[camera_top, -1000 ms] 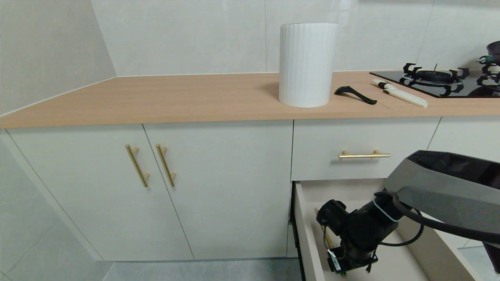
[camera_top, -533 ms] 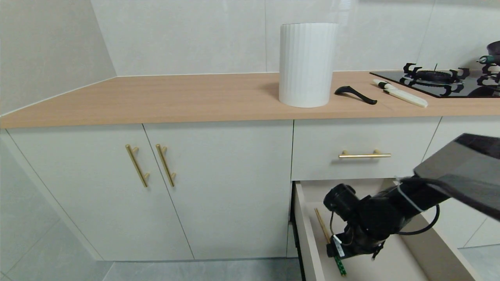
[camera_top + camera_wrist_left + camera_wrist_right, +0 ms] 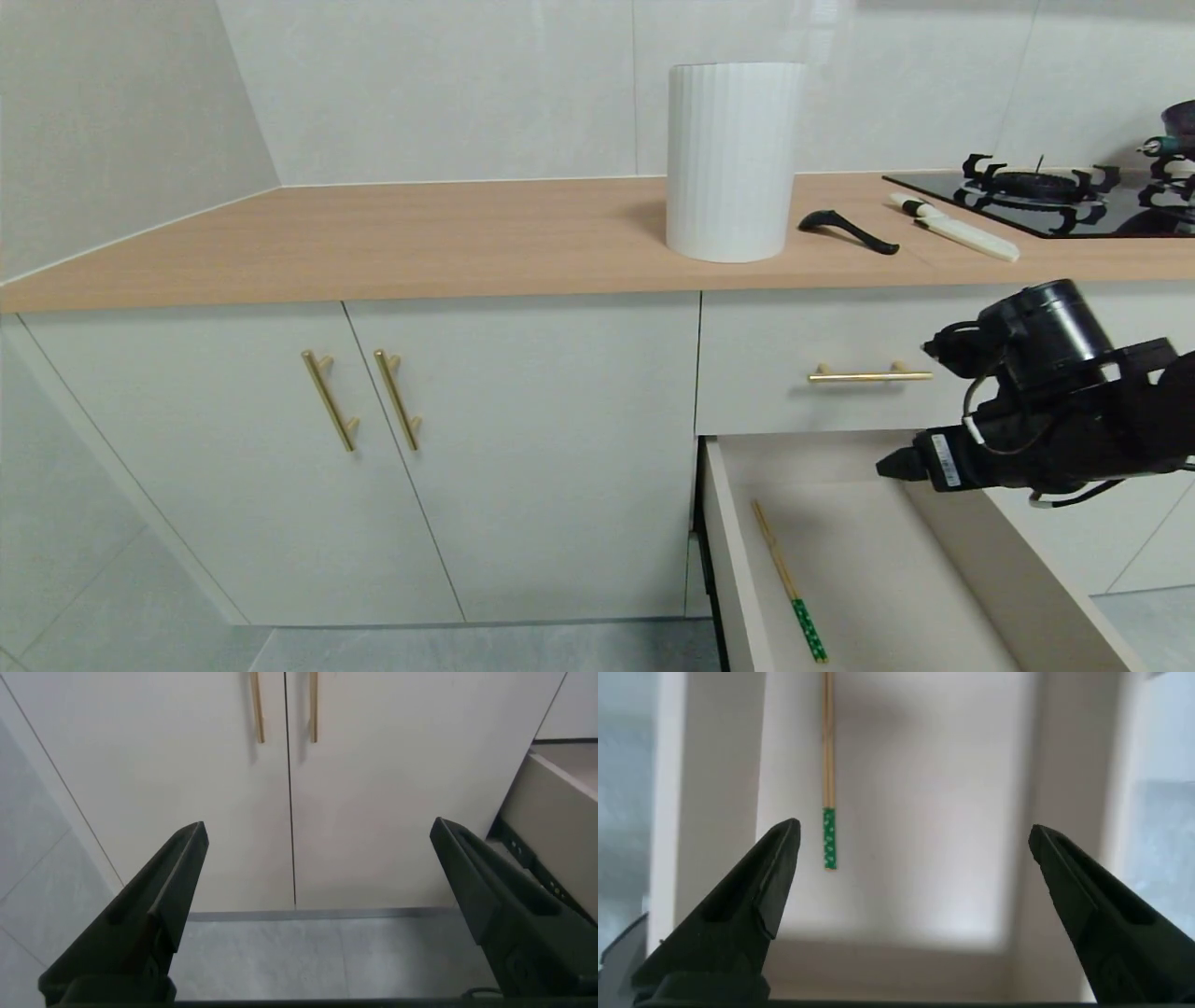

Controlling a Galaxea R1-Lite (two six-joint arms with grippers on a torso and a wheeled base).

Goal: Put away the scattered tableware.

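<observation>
The chopsticks (image 3: 789,583) are lying inside the open drawer (image 3: 726,541), judged stowed. The right gripper (image 3: 898,464) is hovering above the drawer, jaws spread and empty. Black ladle (image 3: 848,230) and knife (image 3: 952,225) are lying on the counter (image 3: 467,233) above the drawer, awaiting stowage.

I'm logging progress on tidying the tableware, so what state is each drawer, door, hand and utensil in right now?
Lower drawer: pulled open.
Chopsticks: lying flat inside the lower drawer, by its left wall.
Upper drawer: shut.
Cupboard doors: both shut.
Right hand: open, empty, above the open drawer.
Left hand: open, empty.
Black utensil: lying on the counter.
Knife: lying on the counter.
</observation>
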